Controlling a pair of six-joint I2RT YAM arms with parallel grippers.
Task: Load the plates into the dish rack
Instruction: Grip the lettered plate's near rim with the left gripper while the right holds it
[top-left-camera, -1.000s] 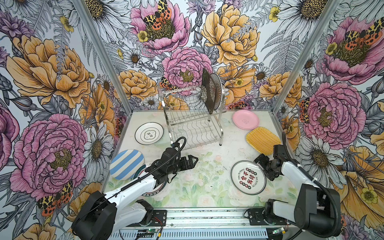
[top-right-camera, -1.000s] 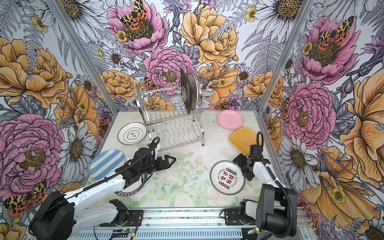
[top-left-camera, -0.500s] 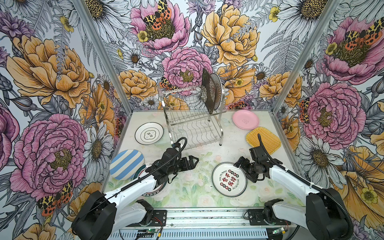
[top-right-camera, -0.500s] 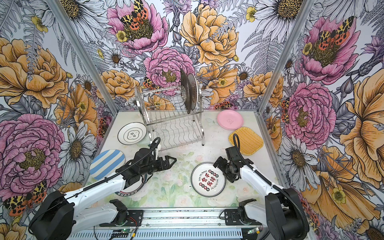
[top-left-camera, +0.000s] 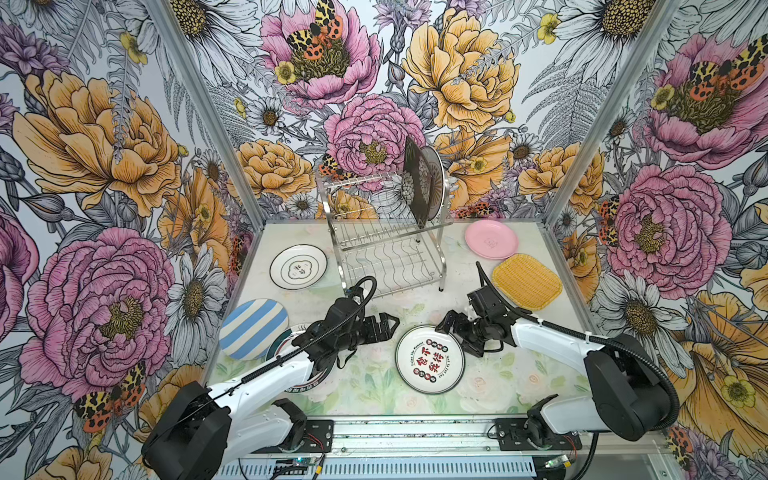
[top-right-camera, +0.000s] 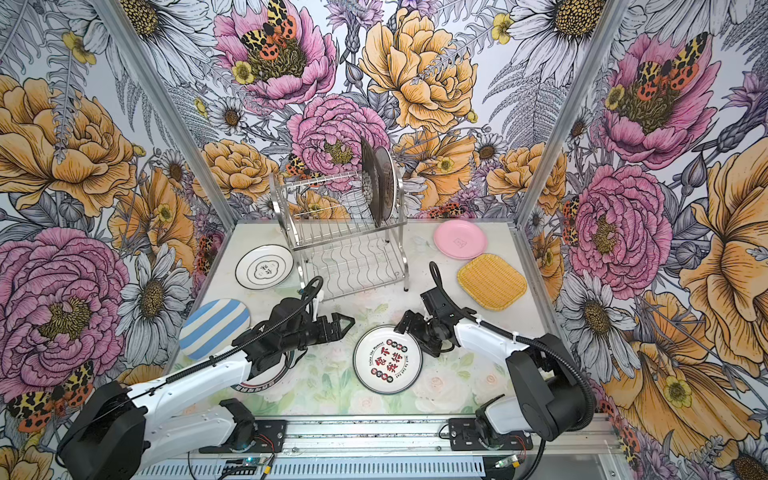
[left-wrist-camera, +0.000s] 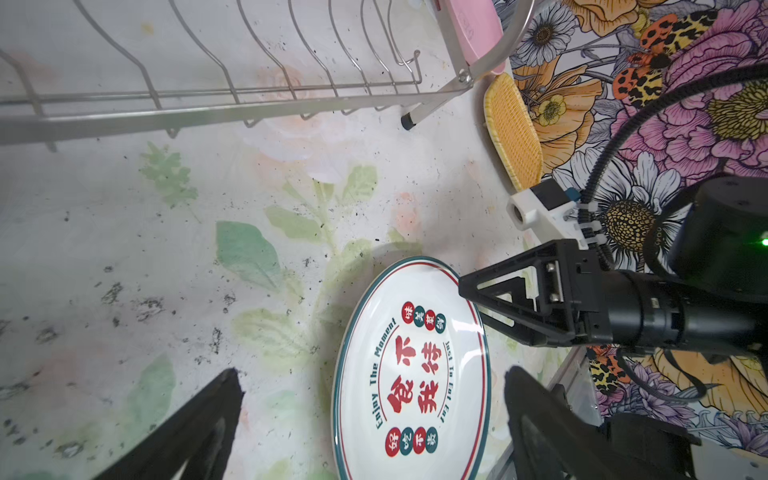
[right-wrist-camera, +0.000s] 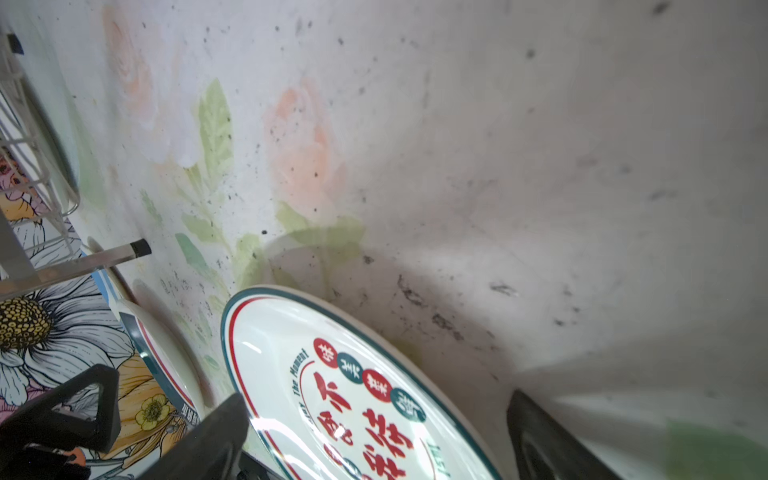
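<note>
White plate with red lettering (top-left-camera: 429, 359) is now lying flat near the middle of the worktop (top-left-camera: 365, 390), having slid left from its spot by the right edge a second ago. I am watching my right claw (top-left-camera: 457, 338) travelling along with it. It is spread wide at the plate's right rim and gripping nothing. My left claw (top-left-camera: 386, 328) is staying where it was, just left of the plate, also wide open and empty. Behind them the dish rack (top-left-camera: 390, 266) is still carrying two upright plates (top-left-camera: 419, 183) on its top shelf.
</note>
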